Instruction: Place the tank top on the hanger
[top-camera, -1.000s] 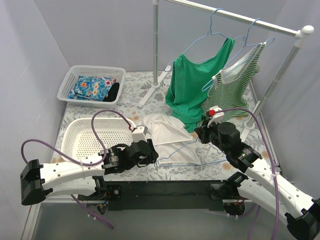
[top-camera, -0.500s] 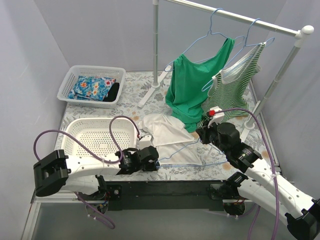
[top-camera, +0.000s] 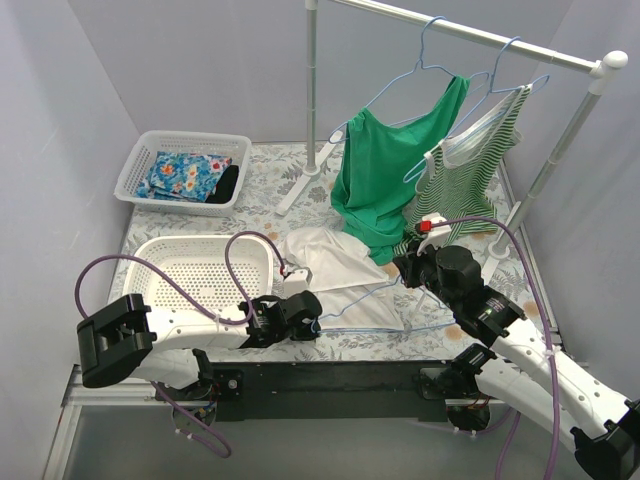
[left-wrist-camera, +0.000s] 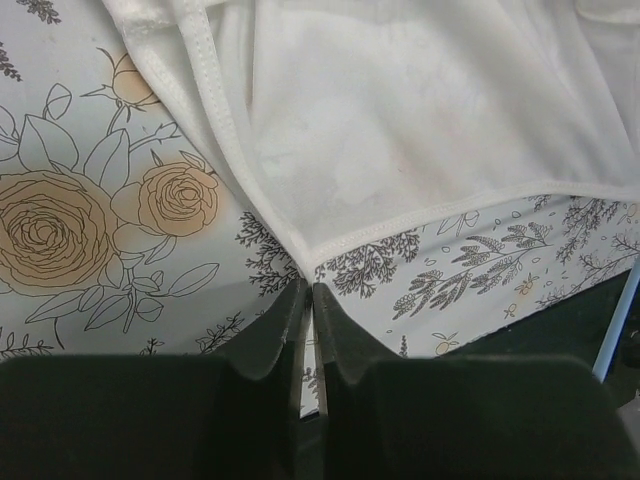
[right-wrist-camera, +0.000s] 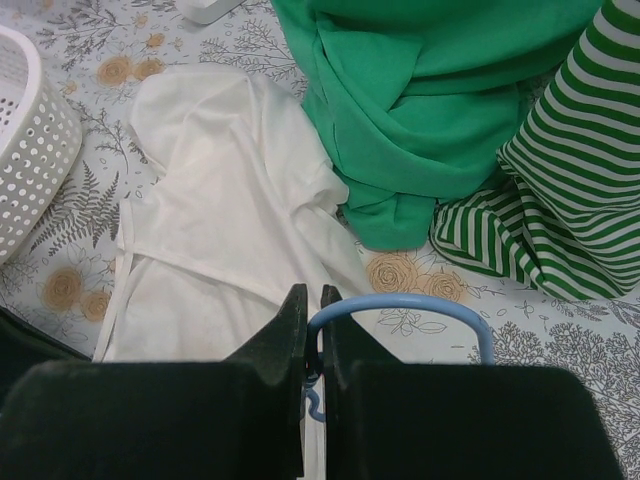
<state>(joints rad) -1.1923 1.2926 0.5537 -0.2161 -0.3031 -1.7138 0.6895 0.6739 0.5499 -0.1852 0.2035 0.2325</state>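
In the top view, the left gripper (top-camera: 312, 320) is seen low over the floral table (top-camera: 250, 200), closed at the near edge of the white tank top (top-camera: 330, 262), which is spread out ahead of it; the light-blue hanger (top-camera: 365, 296) is laid over the near part of that fabric, its hook end reaching the right gripper (top-camera: 402, 272). In the left wrist view, the jaws are drawn almost together on a corner of the hem, and the tank top (left-wrist-camera: 400, 130) is fanned out ahead of the fingertips. In the right wrist view, the right gripper (right-wrist-camera: 312, 298) is clamped on the hook wire of the hanger (right-wrist-camera: 400, 303); the tank top (right-wrist-camera: 230, 220) is found ahead and to the left, the green top (right-wrist-camera: 420, 120) ahead, and the striped top (right-wrist-camera: 570, 200) to the right
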